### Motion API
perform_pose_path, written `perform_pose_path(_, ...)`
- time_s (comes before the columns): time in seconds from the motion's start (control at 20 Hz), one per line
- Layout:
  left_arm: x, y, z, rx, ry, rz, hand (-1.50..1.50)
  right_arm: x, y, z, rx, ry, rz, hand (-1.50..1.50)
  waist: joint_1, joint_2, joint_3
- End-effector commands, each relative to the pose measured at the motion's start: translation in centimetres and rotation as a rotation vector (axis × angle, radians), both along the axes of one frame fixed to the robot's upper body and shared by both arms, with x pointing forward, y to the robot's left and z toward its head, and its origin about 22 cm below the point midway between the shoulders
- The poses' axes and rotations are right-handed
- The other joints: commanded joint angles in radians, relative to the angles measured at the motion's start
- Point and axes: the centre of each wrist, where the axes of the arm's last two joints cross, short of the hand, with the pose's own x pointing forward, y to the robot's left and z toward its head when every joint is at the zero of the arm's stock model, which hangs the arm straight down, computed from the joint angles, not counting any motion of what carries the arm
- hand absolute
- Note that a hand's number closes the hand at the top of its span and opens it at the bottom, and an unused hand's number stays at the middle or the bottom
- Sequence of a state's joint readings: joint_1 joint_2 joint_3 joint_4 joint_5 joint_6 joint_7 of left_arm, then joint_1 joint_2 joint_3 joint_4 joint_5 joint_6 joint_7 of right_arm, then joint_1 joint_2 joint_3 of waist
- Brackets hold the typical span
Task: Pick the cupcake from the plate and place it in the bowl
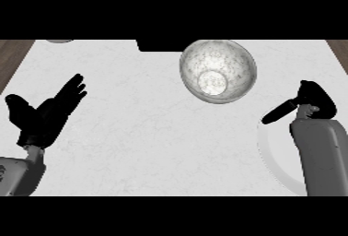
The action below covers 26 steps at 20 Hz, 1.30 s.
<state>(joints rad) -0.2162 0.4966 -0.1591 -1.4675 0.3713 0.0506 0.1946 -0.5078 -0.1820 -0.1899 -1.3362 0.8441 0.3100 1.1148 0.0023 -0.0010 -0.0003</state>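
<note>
Looks like the grasp step. Right robot hand at right of frame, over upper end of plate; spread or closed on anything, cannot tell. Cupcake not visible, probably hidden under that hand or its forearm. Left robot hand at left edge, spread, resting. Bowl at upper centre on worktop, apart from plate. Next, likely: bring right hand further in over plate, close it on cupcake, lift clear of plate, carry up-left over bowl, release inside.
</note>
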Motion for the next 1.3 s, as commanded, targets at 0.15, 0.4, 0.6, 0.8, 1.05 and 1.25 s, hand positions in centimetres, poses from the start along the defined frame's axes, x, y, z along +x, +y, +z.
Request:
perform_pose_path(0.15,-0.4,0.1,0.9,-0.008,-0.012,-0.004,0.0,-0.5,-1.6,0.0,-0.009,0.129,-0.11,-1.5,-0.004,-0.002,0.0)
perform_pose_path(0.4,-0.1,-1.2,-0.9,-0.006,-0.006,-0.018,0.0,0.3,-0.1,-4.3,0.009,0.142,-0.143,-1.5,0.002,0.003,0.0)
perform_pose_path(0.6,0.2,0.9,2.1,-0.027,-0.006,-0.008,0.0,0.5,-0.8,-4.2,0.006,0.15,-0.143,-1.5,0.006,0.001,0.0)
perform_pose_path(0.8,0.6,-0.2,0.6,0.001,0.003,-0.017,0.0,0.0,-2.7,-5.3,0.032,0.136,-0.139,-1.5,0.0,0.002,0.0)
perform_pose_path(1.05,0.0,1.6,1.2,-0.015,-0.014,-0.005,0.0,-0.2,-1.8,-8.1,0.022,0.14,-0.147,1.5,0.006,0.003,0.001)
perform_pose_path(1.25,0.3,1.4,0.4,0.007,-0.008,0.002,0.0,-1.8,-3.5,-7.0,-0.04,0.084,-0.081,1.5,-0.001,0.001,0.0)
